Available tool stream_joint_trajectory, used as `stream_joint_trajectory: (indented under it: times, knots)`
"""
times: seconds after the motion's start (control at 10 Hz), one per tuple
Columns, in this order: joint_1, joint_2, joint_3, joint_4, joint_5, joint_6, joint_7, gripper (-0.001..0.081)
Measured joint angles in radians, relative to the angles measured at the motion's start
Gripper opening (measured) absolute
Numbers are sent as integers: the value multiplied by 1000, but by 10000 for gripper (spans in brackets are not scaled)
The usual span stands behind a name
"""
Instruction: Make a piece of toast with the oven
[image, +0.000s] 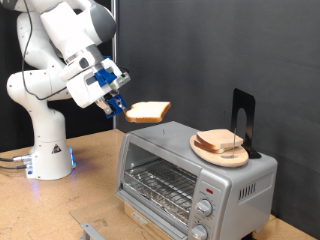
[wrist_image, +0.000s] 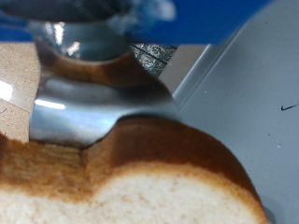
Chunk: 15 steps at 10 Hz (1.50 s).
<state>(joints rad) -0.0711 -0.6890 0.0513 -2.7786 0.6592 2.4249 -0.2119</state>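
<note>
My gripper (image: 118, 104) is shut on the piece of toast (image: 148, 111), a pale slice with a tan-brown crust. It holds the slice level in the air, just above the top of the oven at its end towards the exterior view's left. The silver oven (image: 185, 170) has a glass door, a wire rack inside and round knobs at its right. In the wrist view the toast (wrist_image: 159, 177) fills the foreground, with a metal finger (wrist_image: 93, 103) pressed on its crust.
A round wooden plate (image: 205, 152) with other bread slices sits on top of the oven at the right, beside a black upright stand (image: 243, 120). The robot's white base (image: 45, 150) stands at the left. The oven's grey top (wrist_image: 252, 103) shows in the wrist view.
</note>
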Motion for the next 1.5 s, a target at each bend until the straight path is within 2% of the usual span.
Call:
stream_joint_trajectory:
  times: [0.4, 0.6, 0.8, 1.0, 1.2, 1.5]
  knots:
    - [-3, 9, -15, -16, 16, 67, -45, 406]
    - [-29, 37, -30, -18, 1, 74, -51, 406]
    - [-53, 104, -30, -21, -27, 112, -94, 406]
    - [-55, 189, -30, -24, -22, 189, -144, 406]
    - [-34, 272, -44, -23, 47, 272, -238, 406]
    - [12, 393, -68, -15, 207, 359, -376, 406]
